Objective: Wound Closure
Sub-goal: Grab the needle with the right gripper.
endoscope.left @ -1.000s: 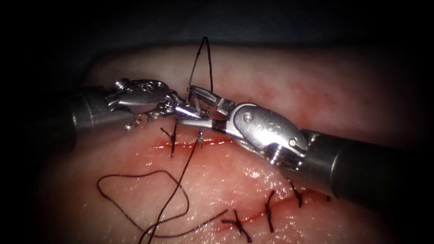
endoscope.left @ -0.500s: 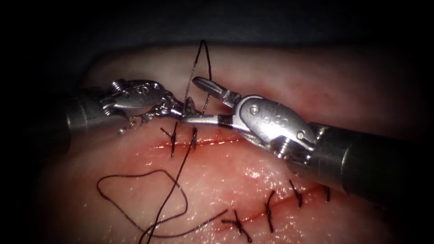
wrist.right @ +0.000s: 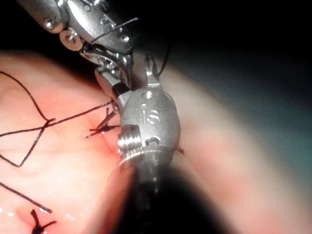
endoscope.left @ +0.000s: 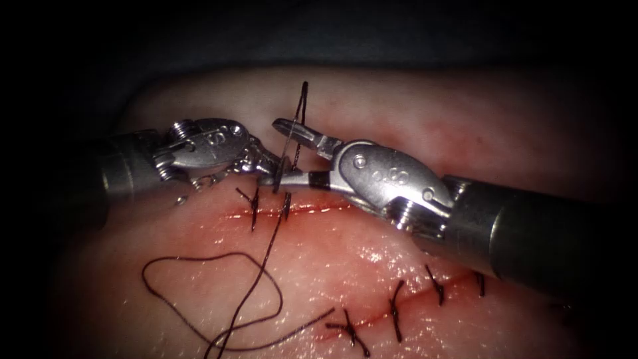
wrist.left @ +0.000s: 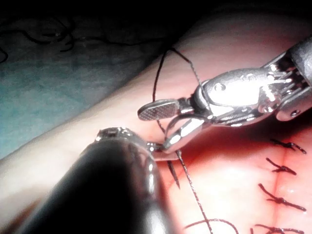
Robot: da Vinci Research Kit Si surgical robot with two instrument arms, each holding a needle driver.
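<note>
My right tool comes in from the right and stands open just above the cut, its jaws either side of a narrow upright loop of dark thread. My left tool meets it from the left, shut on the thread at the foot of that loop. From there the thread runs down across the newest stitch onto the tissue. In the left wrist view the right tool gapes around the thread beside the left tool's tip. The right wrist view has the left tool beyond the right tool's wrist.
A second stitch sits just left of the newest one. Several finished stitches cross the cut further right and nearer. A slack coil of thread lies on the tissue below the left tool.
The upright thread loop has grown shorter, its top coming down. The right tool's jaws have opened wider and shifted slightly left. The left tool has hardly moved.
</note>
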